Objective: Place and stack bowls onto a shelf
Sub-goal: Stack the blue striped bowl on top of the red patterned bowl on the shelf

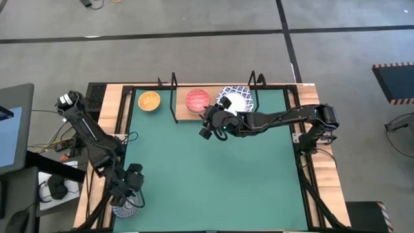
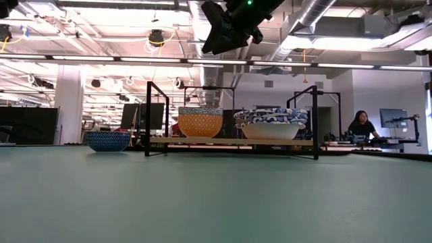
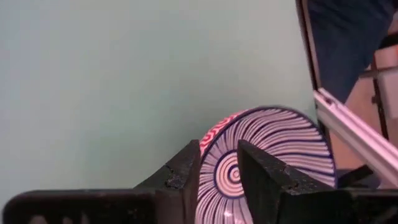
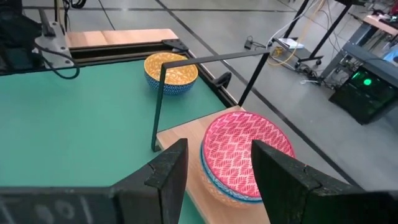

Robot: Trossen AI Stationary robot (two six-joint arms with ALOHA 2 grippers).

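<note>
Both arms show from above over the green surface [image 1: 213, 175]. Well away from the shelf [image 1: 194, 116], at the near left corner, the left gripper [image 1: 127, 194] has its fingers slightly parted over a blue ribbed bowl [image 1: 121, 210]. The right gripper [image 1: 210, 126] hangs at the shelf's front edge, fingers parted and holding nothing. On the shelf sit a red bowl [image 1: 197, 99] and a white stack [image 1: 234, 98]; an orange-yellow bowl [image 1: 149, 100] lies just left of it.

Level across the surface, the shelf board [image 2: 229, 141] carries two bowl groups.

Left wrist: parted fingers [image 3: 267, 180] hover over the ribbed bowl.

Right wrist: spread fingers [image 4: 283, 177] frame the red bowl.
</note>
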